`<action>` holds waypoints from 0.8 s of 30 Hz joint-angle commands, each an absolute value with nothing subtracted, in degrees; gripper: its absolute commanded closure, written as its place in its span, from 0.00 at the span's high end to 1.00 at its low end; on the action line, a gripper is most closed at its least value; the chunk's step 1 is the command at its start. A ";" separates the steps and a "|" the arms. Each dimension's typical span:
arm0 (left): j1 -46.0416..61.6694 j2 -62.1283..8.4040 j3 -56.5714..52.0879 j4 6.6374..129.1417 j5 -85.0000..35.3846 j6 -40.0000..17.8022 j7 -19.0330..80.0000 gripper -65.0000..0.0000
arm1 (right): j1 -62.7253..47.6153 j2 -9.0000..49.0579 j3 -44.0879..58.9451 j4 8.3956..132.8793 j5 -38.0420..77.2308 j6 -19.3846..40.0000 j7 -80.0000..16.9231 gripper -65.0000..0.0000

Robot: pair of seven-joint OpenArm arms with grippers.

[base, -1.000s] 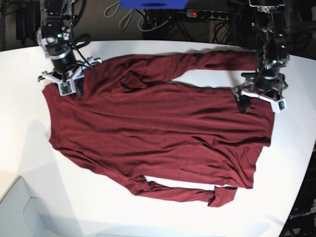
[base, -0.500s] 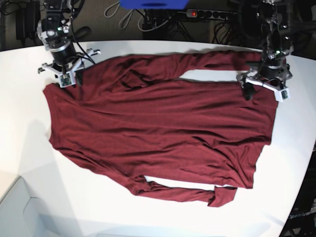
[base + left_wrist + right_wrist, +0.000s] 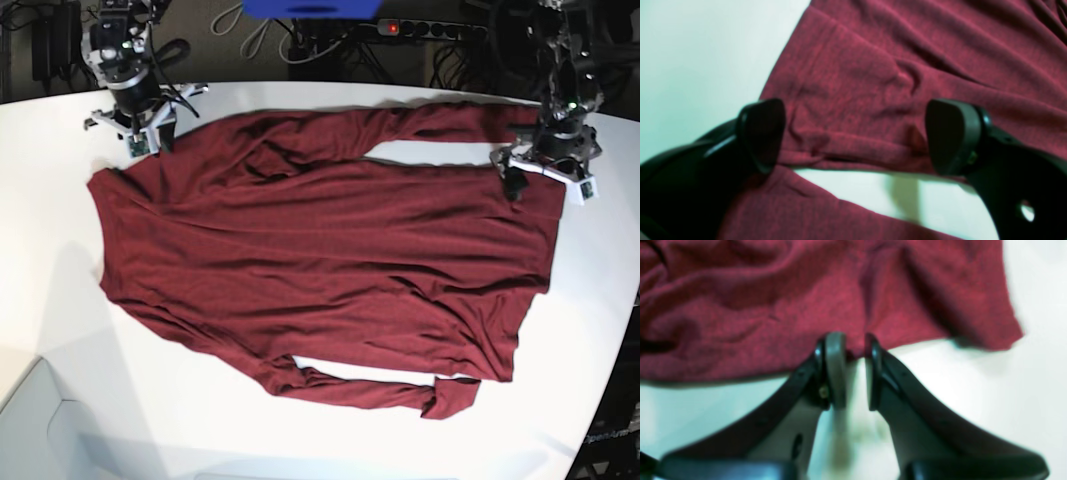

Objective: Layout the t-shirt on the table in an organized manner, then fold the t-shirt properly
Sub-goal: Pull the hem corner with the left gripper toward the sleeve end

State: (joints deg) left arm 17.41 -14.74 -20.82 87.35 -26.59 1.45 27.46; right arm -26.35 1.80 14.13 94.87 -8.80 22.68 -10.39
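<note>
No brand, label or legible writing can be made out on any item. The dark maroon-red, thin jersey long-sleeved t-shirt is seen spread nearly flat across the large, glossy white surface, its body lightly creased, one sleeve laid along the far edge and the other along the near edge with its cuff bent over. Beyond the far edge of the surface, a blue object, a black power strip with a lit red switch and loose cables are visible. The left gripper is held over the shirt's corner by the far sleeve, its black fingers spread wide with nothing between them except cloth lying below. The right gripper is placed at the opposite far corner, its fingers drawn close together, a bit of the shirt's edge apparently pinched at their tips, though blur leaves this uncertain.
</note>
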 commanded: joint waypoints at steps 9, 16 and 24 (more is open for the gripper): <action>17.01 -15.60 -21.67 88.22 -26.86 1.27 26.42 1.00 | -26.86 2.51 14.64 91.12 -8.66 22.46 -9.71 0.18; 16.92 -15.60 -22.46 88.22 -26.86 1.27 26.42 1.00 | -32.04 2.51 14.64 96.75 -8.66 22.46 -9.71 0.18; 16.13 -15.60 -22.46 88.66 -27.21 1.27 26.42 1.00 | -33.63 2.42 14.73 100.09 -8.66 22.46 -9.71 0.18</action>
